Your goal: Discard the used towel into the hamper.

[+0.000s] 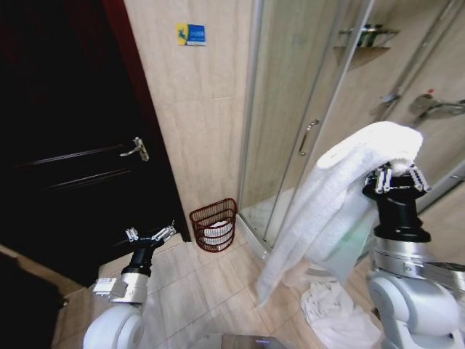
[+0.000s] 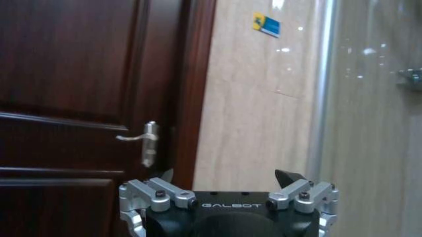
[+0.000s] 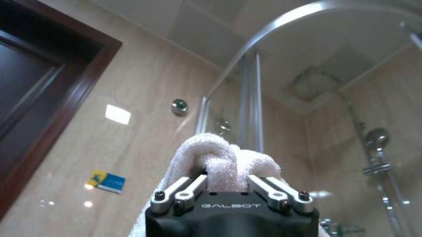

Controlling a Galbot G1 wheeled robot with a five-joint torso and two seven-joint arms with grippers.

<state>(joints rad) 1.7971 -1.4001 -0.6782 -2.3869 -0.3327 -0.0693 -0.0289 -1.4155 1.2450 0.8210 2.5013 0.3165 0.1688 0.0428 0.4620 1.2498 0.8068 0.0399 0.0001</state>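
In the head view the right tool [image 1: 397, 179] sits at the right of the frame, raised on an upright forearm and pointing upward, clenched on a white towel [image 1: 330, 211] that bunches over its fingers and hangs in a long drape down and toward the lower middle of the frame. The right wrist view shows what the head view hides: the towel [image 3: 221, 160] pinched in a fold between the fingers of the right tool [image 3: 224, 185], with the ceiling, the curved shower rail and a shower head [image 3: 377, 137] beyond it. The left tool [image 1: 150, 235] is low at the lower left of the head view, on a short upright forearm, fingers spread and holding nothing; the left wrist view confirms the left tool [image 2: 228, 180] is released, its fingertips apart, facing a dark wooden door [image 2: 79, 98] with a silver handle [image 2: 146, 140]. The hamper [image 1: 214, 225], a dark reddish-brown wire basket, stands on the tiled floor at the centre of the head view, against the beige wall between the door frame and the glass shower enclosure [image 1: 290, 109], with something white inside it. A second white cloth [image 1: 330, 309] lies crumpled on the floor at the lower right, beside the robot's right arm. Open floor lies between the left tool and the hamper; the towel's hanging end is well to the right of the hamper.
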